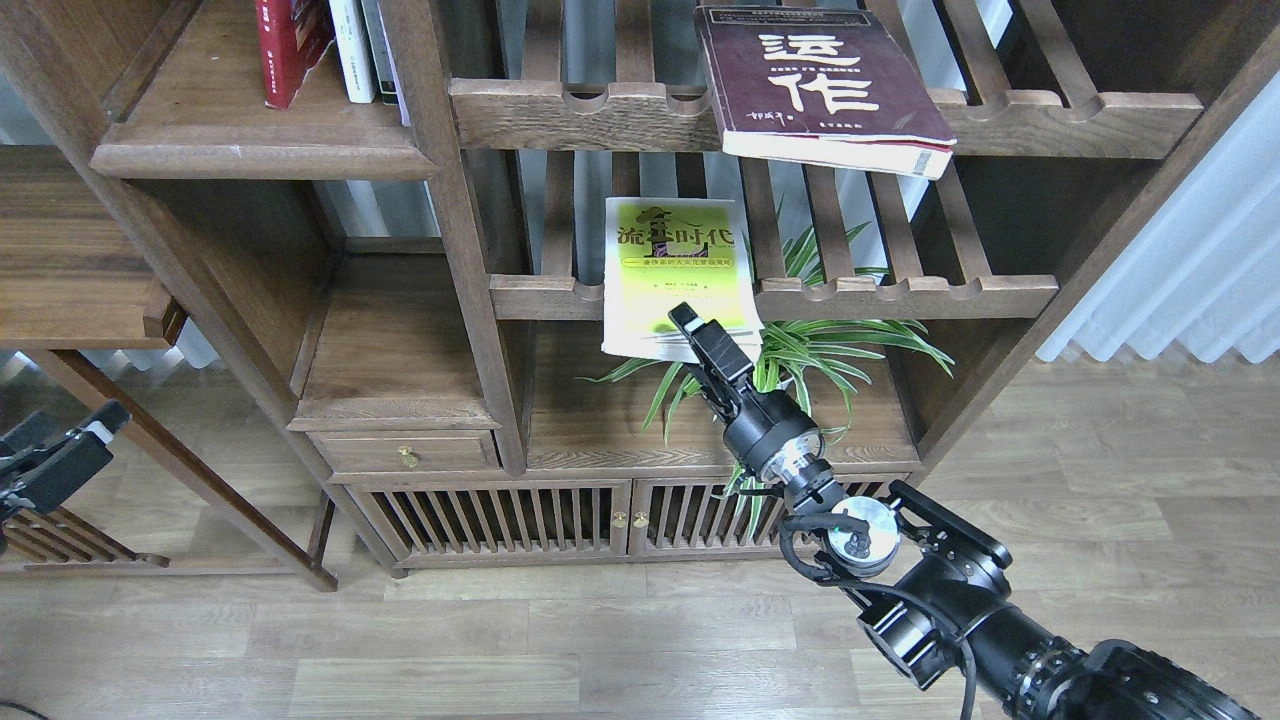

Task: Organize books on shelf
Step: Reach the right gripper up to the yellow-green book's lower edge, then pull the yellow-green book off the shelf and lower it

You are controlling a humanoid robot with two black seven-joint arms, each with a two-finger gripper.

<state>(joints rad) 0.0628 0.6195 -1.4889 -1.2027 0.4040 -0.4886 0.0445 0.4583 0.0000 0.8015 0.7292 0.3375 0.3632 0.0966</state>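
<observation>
Three books in play. Target plank shelf (270, 150) at 10 o'clock, red book (290, 45) already upright there. Maroon book (825, 85) flat on slatted rack at 1 o'clock. Lime-yellow book (672, 270) centre, lower edge pinched by right gripper (695, 340). Step judged: pickup. Next: lift clear, carry toward 10 o'clock. Left gripper (60, 455) at 9 o'clock, spread, empty.
</observation>
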